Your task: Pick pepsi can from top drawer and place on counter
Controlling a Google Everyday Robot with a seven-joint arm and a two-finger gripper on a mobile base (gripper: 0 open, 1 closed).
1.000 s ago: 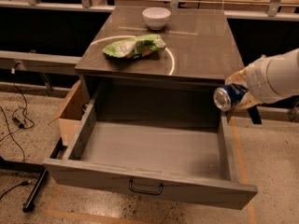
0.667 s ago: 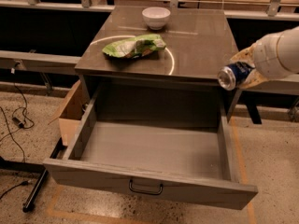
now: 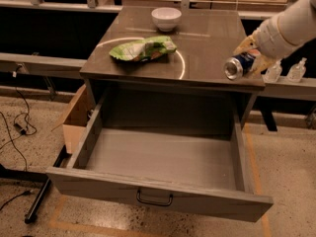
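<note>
My gripper (image 3: 251,58) is shut on the pepsi can (image 3: 239,65), a dark-blue can held on its side with its silver end facing the camera. It hangs just above the front right corner of the counter (image 3: 207,38). The white arm comes in from the upper right. The top drawer (image 3: 163,157) is pulled fully open below, and nothing lies inside it. Its black pull handle (image 3: 154,199) is on the front.
A green snack bag (image 3: 143,49) lies on the counter's left middle, inside a pale ring mark. A white bowl (image 3: 166,18) stands at the counter's back. A cardboard box (image 3: 78,116) sits left of the drawer. Clear bottles (image 3: 297,70) stand right of the cabinet.
My gripper has lifted the pepsi can up from beside the drawer's right wall to the level of the counter's front right corner.
</note>
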